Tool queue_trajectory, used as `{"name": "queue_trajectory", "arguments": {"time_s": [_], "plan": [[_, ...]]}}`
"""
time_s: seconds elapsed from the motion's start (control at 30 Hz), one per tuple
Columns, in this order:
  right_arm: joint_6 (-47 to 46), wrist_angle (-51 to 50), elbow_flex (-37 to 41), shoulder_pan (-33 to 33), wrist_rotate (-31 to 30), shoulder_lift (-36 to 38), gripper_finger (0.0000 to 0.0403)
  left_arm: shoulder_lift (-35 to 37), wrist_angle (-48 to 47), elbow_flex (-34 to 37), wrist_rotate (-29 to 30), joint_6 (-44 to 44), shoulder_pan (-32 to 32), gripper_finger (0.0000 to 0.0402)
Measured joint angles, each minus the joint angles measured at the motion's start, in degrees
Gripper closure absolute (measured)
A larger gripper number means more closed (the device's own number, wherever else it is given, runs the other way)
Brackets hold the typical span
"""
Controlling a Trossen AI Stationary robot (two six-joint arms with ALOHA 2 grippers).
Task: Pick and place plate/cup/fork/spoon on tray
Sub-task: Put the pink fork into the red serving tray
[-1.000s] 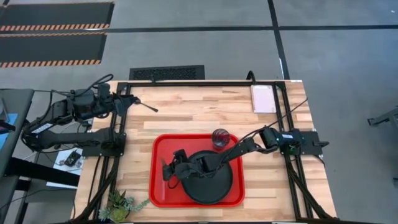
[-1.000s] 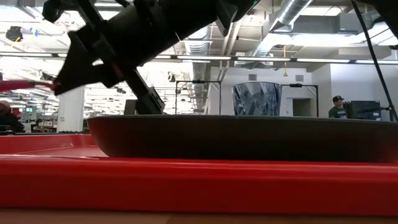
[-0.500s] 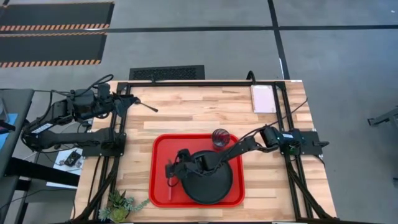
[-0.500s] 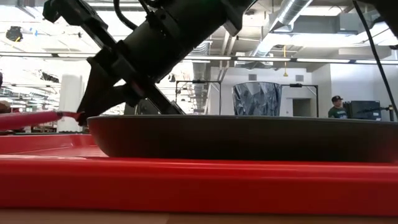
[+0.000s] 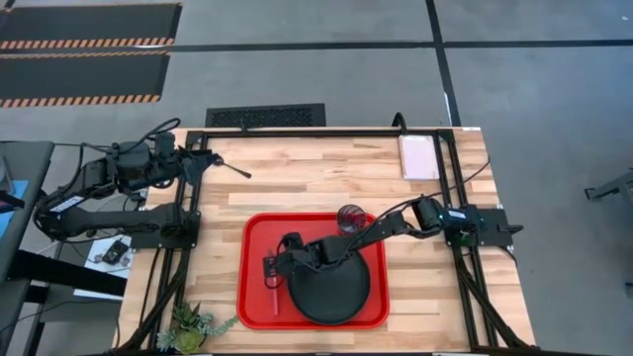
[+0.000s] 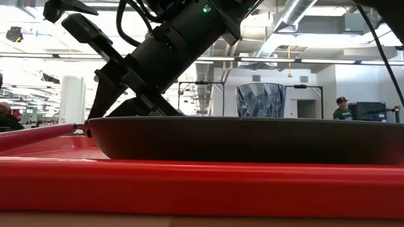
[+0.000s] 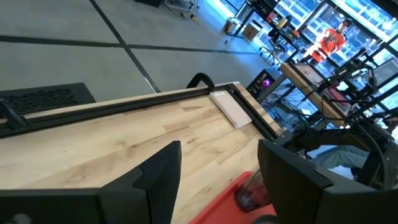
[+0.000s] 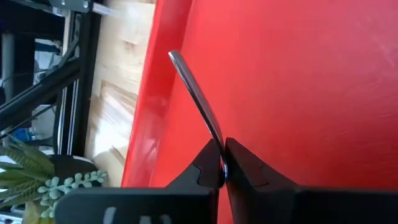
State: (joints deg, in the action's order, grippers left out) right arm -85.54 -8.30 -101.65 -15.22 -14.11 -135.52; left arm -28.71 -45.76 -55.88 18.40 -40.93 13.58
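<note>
The red tray (image 5: 255, 237) lies at the table's near middle. On it stand the black plate (image 5: 331, 292) and, at its far edge, the dark-tinted cup (image 5: 350, 218), which also shows in the low view (image 6: 260, 99). My right gripper (image 5: 270, 269) reaches across the plate to the tray's left part and is shut on the fork (image 5: 274, 297). The fork's red handle (image 6: 38, 132) runs toward the near edge, left of the plate. I cannot make out the spoon. My left gripper (image 5: 232, 168) waits open over the table's far left. My right gripper pinches the fork's slim silver metal part (image 8: 214, 140) between its two fingertips (image 8: 205, 171). The fingers slant down from the table's right. The fork lies nearly level, just above the tray floor; whether its handle end touches the floor I cannot tell.
A pale rectangular pad (image 5: 418, 156) lies at the table's far right corner. A small potted plant (image 5: 193, 324) stands at the near left corner. Bare wood lies between the tray and the far edge. People show in the room behind the table.
My right gripper has gone down toward the tray floor with the fork, staying left of the plate. The fork's red handle has dropped from well above the plate's rim to about level with it, close over the tray.
</note>
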Motion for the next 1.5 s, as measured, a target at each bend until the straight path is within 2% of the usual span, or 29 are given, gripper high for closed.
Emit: {"name": "queue_trajectory", "arguments": {"time_s": [0.47,0.73,0.83,1.03,1.2,1.33,1.5], "plan": [[-2.18,-1.52,-0.02,-0.04,0.81,0.0,0.0328,0.0,-0.04,0.02,0.03,0.0,0.0,0.0203],[-2.95,-3.25,-0.92,-0.03,2.29,-0.07,0.0326,0.0,-0.26,0.02,-0.07,0.0,0.01,0.0203],[-1.45,-8.6,-4.62,-0.25,2.76,-0.2,0.0326,0.0,-1.08,0.02,-0.54,0.0,0.0,0.0203],[5.67,-26.96,-15.85,-0.36,2.19,-0.2,0.0326,0.0,-3.65,0.02,-0.6,0.0,0.0,0.0203],[12.98,-35.04,-21.53,0.07,1.75,-0.17,0.0326,-0.13,-5.89,0.04,-0.6,0.7,0.0,0.0203],[17.82,-34.16,-22.99,0.36,3.8,-0.24,0.0341,-0.03,-6.31,0.04,0.49,1.28,0.01,0.0203],[21.23,-31.07,-22.83,1.62,6.51,-1.45,0.0392,0.43,-6.34,0.04,1.3,1.29,0.02,0.0203]]}}
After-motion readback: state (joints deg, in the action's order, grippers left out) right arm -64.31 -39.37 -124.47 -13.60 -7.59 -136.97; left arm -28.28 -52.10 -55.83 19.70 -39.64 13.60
